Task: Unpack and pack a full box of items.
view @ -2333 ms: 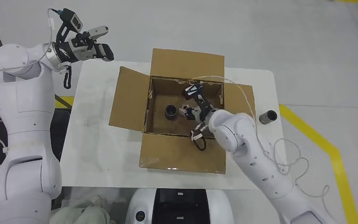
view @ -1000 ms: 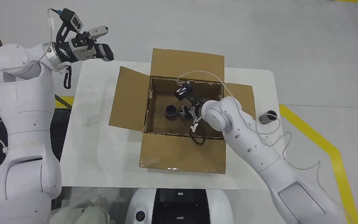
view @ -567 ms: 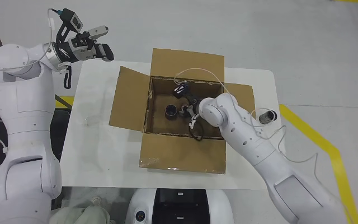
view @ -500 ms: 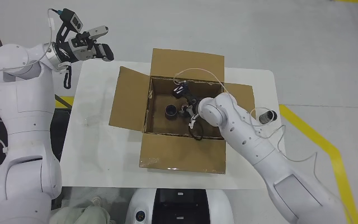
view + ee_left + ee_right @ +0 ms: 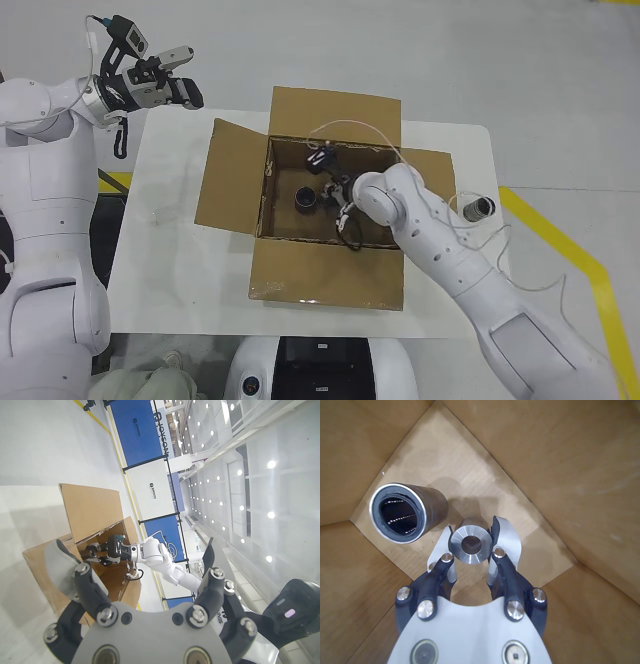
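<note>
1. My left gripper [image 5: 188, 77] hangs well to the left of the box [image 5: 232, 176], above the table's [image 5: 170, 230] far left corner. Its fingers are spread wide with nothing between them.
2. The box stands open on the table with its flaps folded outward. From my left wrist, the near wall hides most of the inside.
3. Inside the box, close to its left wall, a dark sleeve [image 5: 400, 516] stands upright with its open end up. Its bore is dark, with bright glints inside.
4. Just right of the sleeve, my right gripper [image 5: 472, 528] is down inside the box. Its fingers are pinched on either side of a small silver cylinder [image 5: 471, 545]. My fingers cover the cylinder's lower part, so I cannot tell whether it touches the box floor. From the top view my wrist hides it.
5. Right of the box, clear of its right flap, another cylinder [image 5: 478, 208] stands upright at the table's edge.
</note>
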Tool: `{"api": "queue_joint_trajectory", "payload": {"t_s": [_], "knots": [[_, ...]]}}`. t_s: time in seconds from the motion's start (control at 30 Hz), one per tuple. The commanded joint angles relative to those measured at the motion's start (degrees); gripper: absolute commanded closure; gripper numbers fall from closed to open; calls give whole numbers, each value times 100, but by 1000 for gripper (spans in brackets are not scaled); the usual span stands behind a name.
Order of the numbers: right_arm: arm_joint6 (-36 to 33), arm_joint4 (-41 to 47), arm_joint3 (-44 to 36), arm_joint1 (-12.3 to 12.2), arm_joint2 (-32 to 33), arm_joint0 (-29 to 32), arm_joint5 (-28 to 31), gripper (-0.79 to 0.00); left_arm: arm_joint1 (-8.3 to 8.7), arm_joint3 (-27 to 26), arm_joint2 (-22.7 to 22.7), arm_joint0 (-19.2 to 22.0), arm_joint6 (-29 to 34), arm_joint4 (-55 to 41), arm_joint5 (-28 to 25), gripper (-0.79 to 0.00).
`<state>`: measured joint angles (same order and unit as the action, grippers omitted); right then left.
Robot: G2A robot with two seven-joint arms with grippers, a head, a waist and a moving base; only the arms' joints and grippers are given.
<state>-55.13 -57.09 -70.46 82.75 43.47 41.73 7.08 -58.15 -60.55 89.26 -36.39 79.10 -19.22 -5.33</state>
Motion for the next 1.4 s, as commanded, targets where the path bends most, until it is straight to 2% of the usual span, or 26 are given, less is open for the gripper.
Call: {"api": "queue_joint_trajectory", "payload": {"t_s": [0.0, 0.33, 0.57, 0.83, 1.37], "knots": [[-69, -84, -287, -46, 101, 111, -48, 0, 0, 0, 0, 0, 0, 0, 0, -785], [-316, -515, -2049, -300, 726, 973, -328, 0, 0, 0, 0, 0, 0, 0, 0, -785], [-277, -659, -2914, -392, 1000, 1488, -479, 0, 0, 0, 0, 0, 0, 0, 0, -785], [-216, -952, -3427, -422, 1075, 1758, -712, 0, 0, 0, 0, 0, 0, 0, 0, -785], [-216, -952, -3427, -422, 1075, 1758, -712, 0, 0, 0, 0, 0, 0, 0, 0, -785]]}}
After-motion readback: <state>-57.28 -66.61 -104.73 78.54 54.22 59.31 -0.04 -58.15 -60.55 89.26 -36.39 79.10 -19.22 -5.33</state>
